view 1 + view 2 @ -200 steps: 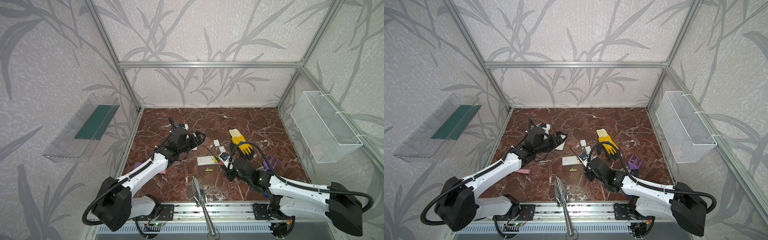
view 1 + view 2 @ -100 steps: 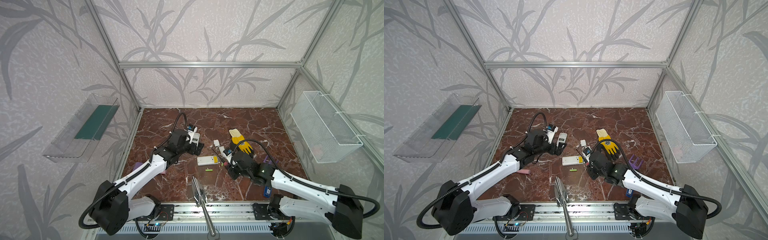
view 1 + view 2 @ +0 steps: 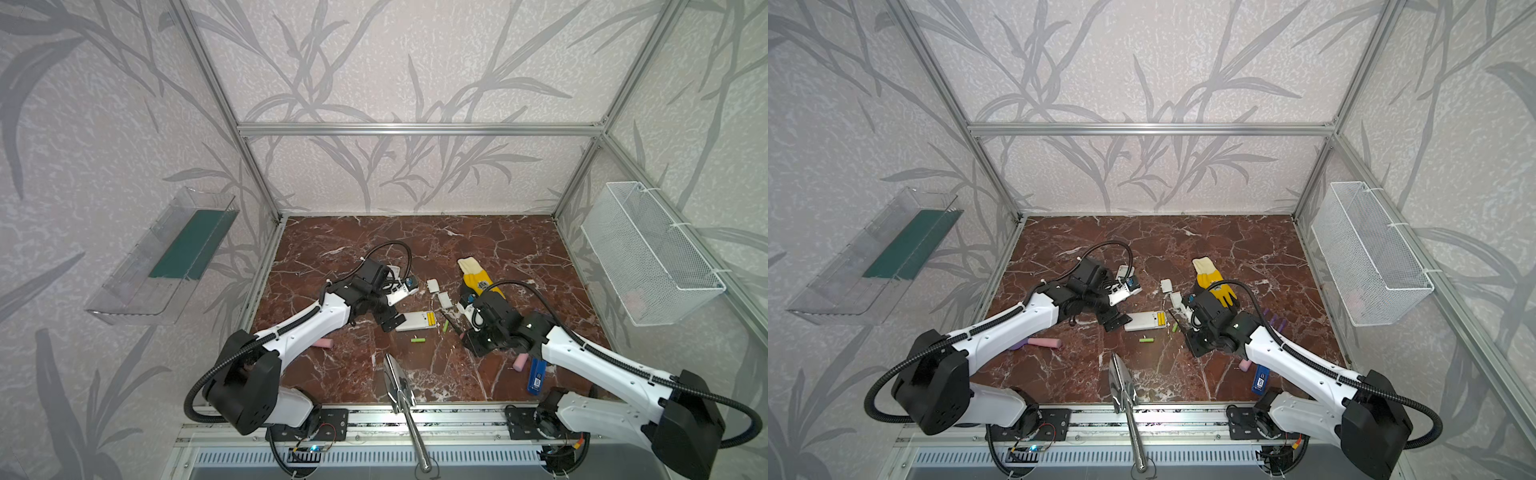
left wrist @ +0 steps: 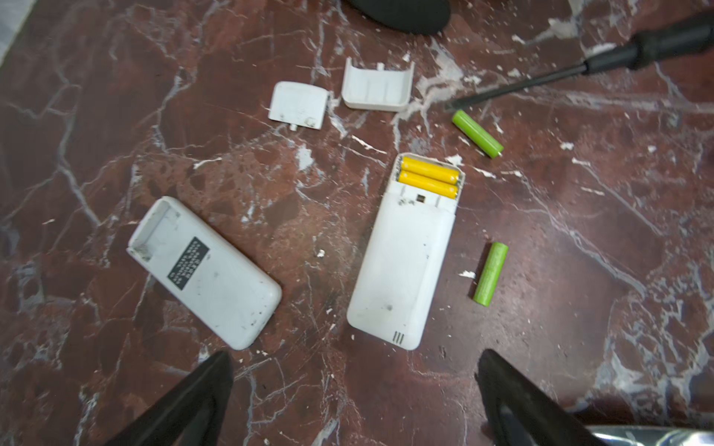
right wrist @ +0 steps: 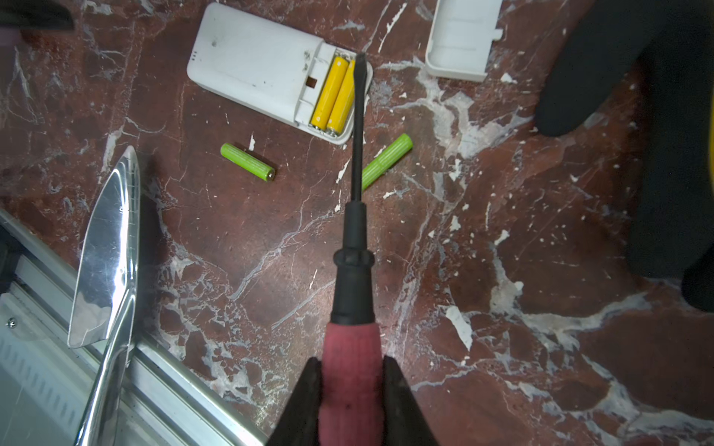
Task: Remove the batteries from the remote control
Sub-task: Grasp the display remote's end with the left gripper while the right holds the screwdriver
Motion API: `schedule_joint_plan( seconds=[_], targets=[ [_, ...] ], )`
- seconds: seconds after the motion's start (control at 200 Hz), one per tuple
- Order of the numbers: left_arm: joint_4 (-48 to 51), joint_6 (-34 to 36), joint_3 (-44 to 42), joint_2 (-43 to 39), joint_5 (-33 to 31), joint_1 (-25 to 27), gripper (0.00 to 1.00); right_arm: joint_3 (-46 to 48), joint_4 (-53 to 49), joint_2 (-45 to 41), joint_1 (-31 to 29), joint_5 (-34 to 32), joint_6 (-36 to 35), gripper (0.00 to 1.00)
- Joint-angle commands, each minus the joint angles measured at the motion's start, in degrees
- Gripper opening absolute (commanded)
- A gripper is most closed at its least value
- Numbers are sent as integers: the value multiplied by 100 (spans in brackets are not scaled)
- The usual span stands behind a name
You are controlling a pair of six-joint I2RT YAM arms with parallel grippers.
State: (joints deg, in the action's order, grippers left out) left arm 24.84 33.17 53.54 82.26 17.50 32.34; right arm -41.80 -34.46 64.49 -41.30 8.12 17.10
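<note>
- Left gripper — jaws spread wide, empty, at the 9 o'clock end of the open remote.
- Right gripper — clamped on the screwdriver, blade tip just beyond the remote's battery end.
- Yellow batteries: both seated in the remote.
- Green batteries: loose on the marble floor; in both top views, at the remote's 3 and 6 o'clock.

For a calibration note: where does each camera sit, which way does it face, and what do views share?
Top views: high in front, looking down on the table; left arm, right arm visible.
Left wrist: above the open left gripper, whose tips show, facing down on the remote holding yellow batteries.
Right wrist: behind the right gripper, shut on the screwdriver, aimed along its shaft.
Shared: both wrist views show that remote and two green batteries.
</note>
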Motion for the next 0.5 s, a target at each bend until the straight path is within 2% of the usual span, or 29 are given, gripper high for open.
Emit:
schedule_joint_plan(
  seconds=[0.0, 0.495],
  targets=[
    [614, 842, 257, 236, 453, 44, 98, -292, -265, 50, 77, 356, 44, 0],
    [1218, 1487, 1080, 1741, 95, 188, 90, -392, -292, 230, 113, 646, 30, 0]
  ],
)
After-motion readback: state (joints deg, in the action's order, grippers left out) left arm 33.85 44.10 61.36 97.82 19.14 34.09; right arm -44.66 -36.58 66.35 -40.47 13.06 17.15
